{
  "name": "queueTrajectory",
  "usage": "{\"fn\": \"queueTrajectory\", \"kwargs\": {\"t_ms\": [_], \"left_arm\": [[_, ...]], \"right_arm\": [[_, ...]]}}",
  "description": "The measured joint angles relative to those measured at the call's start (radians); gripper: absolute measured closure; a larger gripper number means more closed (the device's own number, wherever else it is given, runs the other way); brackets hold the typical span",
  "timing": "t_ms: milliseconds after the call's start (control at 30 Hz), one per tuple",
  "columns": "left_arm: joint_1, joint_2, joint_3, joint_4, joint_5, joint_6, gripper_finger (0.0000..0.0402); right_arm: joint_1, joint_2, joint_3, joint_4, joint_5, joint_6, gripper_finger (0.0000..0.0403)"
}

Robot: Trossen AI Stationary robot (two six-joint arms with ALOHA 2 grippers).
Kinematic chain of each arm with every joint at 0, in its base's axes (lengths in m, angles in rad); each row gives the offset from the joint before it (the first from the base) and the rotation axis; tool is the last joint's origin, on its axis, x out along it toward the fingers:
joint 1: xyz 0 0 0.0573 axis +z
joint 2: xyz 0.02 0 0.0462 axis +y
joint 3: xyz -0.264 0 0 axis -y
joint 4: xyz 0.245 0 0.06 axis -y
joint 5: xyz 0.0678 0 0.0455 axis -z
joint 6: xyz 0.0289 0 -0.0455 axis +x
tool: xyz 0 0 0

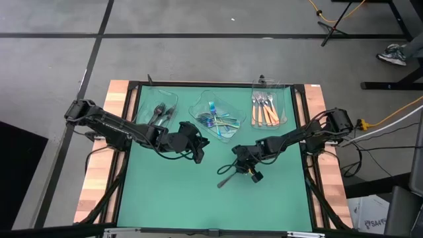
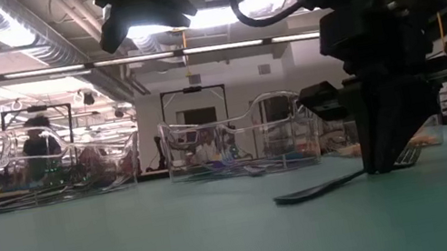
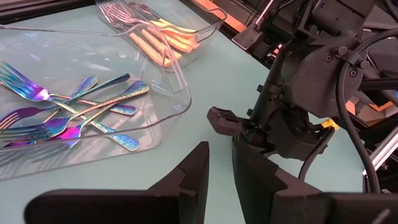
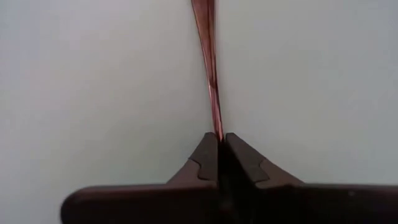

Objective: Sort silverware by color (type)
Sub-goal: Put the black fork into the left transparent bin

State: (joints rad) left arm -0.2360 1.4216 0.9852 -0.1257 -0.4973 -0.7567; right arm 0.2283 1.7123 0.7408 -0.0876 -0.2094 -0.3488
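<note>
Sorting near done, my judgement: left tray (image 1: 141,106) holds dark forks (image 1: 160,116), middle tray (image 1: 198,112) holds iridescent pieces (image 1: 218,120), right tray (image 1: 285,99) holds orange-handled forks (image 1: 264,109). Only one dark utensil (image 1: 228,178) left on green mat (image 1: 172,192), below middle tray. My left gripper (image 1: 198,151) hovers above mat just below middle tray, fingers nearly together with thin gap, holding nothing. My right gripper (image 1: 243,165) down at mat, fingers clenched on dark utensil's one end, handle trailing leftward, resting on mat.
</note>
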Motion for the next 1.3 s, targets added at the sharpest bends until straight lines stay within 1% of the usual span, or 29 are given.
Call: {"fn": "queueTrajectory", "kwargs": {"t_ms": [167,367,533,700,800,967,1167,1300], "left_arm": [[0.000,0.000,0.000,0.000,0.018,0.000,0.0337],[0.000,0.000,0.000,0.000,0.101,-0.001,0.0337],[0.000,0.000,0.000,0.000,0.211,-0.004,0.0337],[-0.003,0.000,0.000,-0.005,0.350,-0.036,0.0337],[-0.009,0.000,0.000,-0.018,0.402,-0.068,0.0337],[-0.024,0.000,0.000,-0.022,0.417,-0.127,0.0337],[-0.033,0.000,0.000,-0.026,0.418,-0.192,0.0337],[-0.033,0.000,0.000,-0.065,0.419,-0.245,0.0337]], "right_arm": [[0.000,0.001,0.003,0.029,0.001,0.033,0.0397],[0.001,0.006,0.052,0.010,0.006,0.038,0.0400],[0.001,0.008,0.114,0.009,0.019,0.038,0.0401],[0.001,0.008,0.177,0.010,0.039,0.037,0.0402],[0.001,0.007,0.215,0.009,0.083,0.025,0.0402],[0.000,0.006,0.285,0.011,0.131,-0.023,0.0402],[0.000,0.005,0.369,0.011,0.132,-0.083,0.0402],[0.000,0.005,0.415,0.010,0.131,-0.121,0.0402]]}}
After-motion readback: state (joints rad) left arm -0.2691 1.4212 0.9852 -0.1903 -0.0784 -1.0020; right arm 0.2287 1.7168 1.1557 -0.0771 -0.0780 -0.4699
